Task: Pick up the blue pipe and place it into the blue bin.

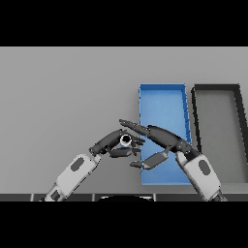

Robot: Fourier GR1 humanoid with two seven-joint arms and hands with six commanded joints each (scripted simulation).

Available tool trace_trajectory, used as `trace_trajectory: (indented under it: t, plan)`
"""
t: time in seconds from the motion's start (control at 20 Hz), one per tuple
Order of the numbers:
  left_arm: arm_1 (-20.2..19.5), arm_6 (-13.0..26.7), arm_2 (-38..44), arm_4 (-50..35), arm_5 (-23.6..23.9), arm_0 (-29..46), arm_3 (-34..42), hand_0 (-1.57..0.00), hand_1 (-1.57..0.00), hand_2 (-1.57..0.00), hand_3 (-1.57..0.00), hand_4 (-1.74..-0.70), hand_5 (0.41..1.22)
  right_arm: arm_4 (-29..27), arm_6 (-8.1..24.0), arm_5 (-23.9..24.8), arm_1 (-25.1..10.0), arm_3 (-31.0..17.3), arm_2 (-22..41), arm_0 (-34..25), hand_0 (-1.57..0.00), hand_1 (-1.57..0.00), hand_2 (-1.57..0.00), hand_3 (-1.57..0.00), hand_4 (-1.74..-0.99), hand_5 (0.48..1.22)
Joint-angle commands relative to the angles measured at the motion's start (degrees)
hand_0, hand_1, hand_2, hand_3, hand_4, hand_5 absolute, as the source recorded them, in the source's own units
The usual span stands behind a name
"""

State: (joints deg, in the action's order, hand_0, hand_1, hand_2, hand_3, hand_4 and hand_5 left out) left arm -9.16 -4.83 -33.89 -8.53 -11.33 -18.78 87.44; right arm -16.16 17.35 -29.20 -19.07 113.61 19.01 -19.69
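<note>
While the left hand carries the load: the right hand only hovers next to it.

Left hand (112,143): fingers curled round a small object with a pale ring and a dark centre — by my reading the open end of the blue pipe (126,140) seen end-on, though its blue body is hidden by the fingers.

Right hand (157,138): fingers stretched out nearly straight toward the left hand, thumb hanging below; it holds nothing, and its fingertips lie just beside or touching the pipe — I cannot tell which.

Pipe position: just left of the blue bin (163,97), near the bin's left wall, not yet over the inside; whether it is lifted off the grey counter (63,97) cannot be told from this view.

Blue bin: long and open-topped, with the right hand and forearm stretched across its near half.

Dark bin (216,88): stands just to the right of the blue one, walls close together.

Risk — collision: the two hands are crowded together, so a move toward the bin could knock the pipe out of a hold that shows little of it.

Risk — early drop: releasing before the pipe clears the left wall would leave it on the counter or perched on the rim.

Risk — blocked landing: the right arm covers the place where the pipe would fall.

Writing: no brands, labels or readable text anywhere.
</note>
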Motion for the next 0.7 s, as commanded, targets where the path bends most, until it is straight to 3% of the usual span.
trace_trajectory:
  t: [0.0,0.2,0.45,0.5,0.55,0.65]
  plan:
    - [0.3,0.0,-0.1,-0.2,-0.1,0.1,-0.1,-1.57,-1.57,-1.57,-1.48,-1.73,1.221,-0.4,0.3,-0.3,0.7,-0.9,0.4,-1.6,0.0,0.0,0.0,0.0,-1.251,0.535]
    - [0.4,0.8,0.2,-1.3,-1.3,-0.5,-0.4,-1.57,-1.57,-1.57,-1.52,-1.73,1.221,0.0,3.9,0.0,3.8,-4.6,2.2,-5.8,0.0,0.0,0.0,0.0,-1.225,0.515]
    - [0.2,3.0,0.6,-3.2,-2.3,-0.7,0.1,-1.57,-1.57,-1.57,-1.47,-1.72,1.221,0.5,3.7,-1.8,6.5,-9.6,3.1,-9.6,-0.01,-0.04,-0.07,-0.01,-1.241,0.516]
    - [0.7,2.9,0.4,-2.9,-2.3,-1.2,0.2,-1.57,-1.57,-1.57,-1.4,-1.72,1.221,0.7,3.7,-2.3,6.8,-10.5,3.3,-10.3,-0.05,-0.08,-0.11,-0.04,-1.268,0.519]
    - [0.2,0.4,0.4,-1.1,-2.2,-1.4,-0.2,-1.5,-1.39,-1.37,-1.15,-1.63,1.221,0.5,4.0,-2.8,7.2,-11.2,3.5,-11.2,-0.14,-0.17,-0.19,-0.11,-1.308,0.523]
    - [-2.2,3.3,-1.2,3.6,-0.7,-2.1,0.6,-0.99,-0.9,-0.87,-0.74,-1.59,1.221,0.4,4.9,-3.4,7.8,-11.8,3.7,-12.0,-0.48,-0.5,-0.5,-0.37,-1.39,0.538]
